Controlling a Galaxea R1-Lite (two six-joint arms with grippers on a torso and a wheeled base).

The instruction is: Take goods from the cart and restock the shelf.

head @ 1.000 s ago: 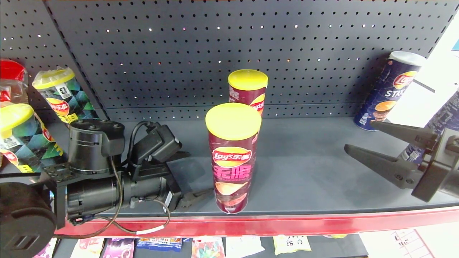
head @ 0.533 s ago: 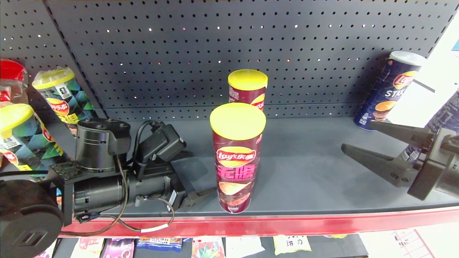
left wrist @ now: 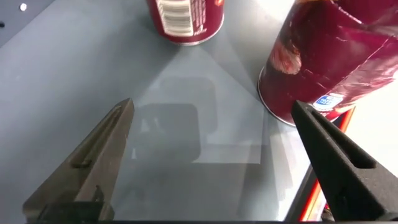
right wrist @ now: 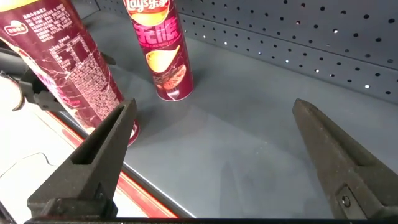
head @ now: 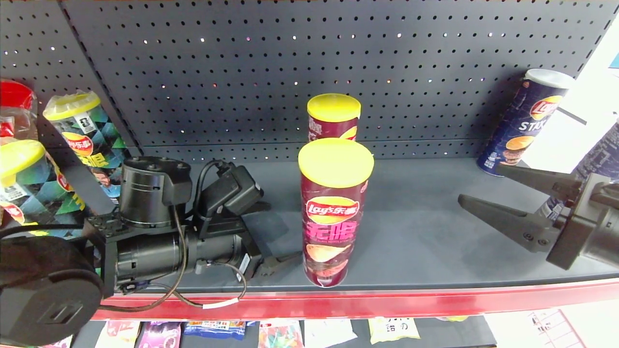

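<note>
Two maroon chip cans with yellow lids stand upright on the dark shelf [head: 420, 227]. The front can [head: 335, 212] is near the red front lip; the back can [head: 333, 116] is by the pegboard. My left gripper [head: 271, 237] lies low on the shelf just left of the front can, open and holding nothing. Its near fingertip [head: 283, 260] sits at the can's base. The left wrist view has the left gripper [left wrist: 211, 106] with the front can [left wrist: 323, 56] beside one finger [left wrist: 329, 155], and the back can [left wrist: 185, 18] beyond. My right gripper [head: 481, 183] hovers open at the shelf's right and is [right wrist: 214, 106] aimed at both cans [right wrist: 62, 68] [right wrist: 158, 50].
A blue chip can [head: 524, 121] leans at the back right, another blue can [head: 597, 162] stands behind my right gripper. Teal-patterned cans with yellow lids [head: 82, 128] [head: 24, 183] crowd the left end. The red lip [head: 362, 302] edges the shelf, and packets [head: 280, 333] lie on the shelf below.
My left arm has moved to the right along the shelf, and the front maroon can has slid right with it. The right gripper drifted slightly left.
</note>
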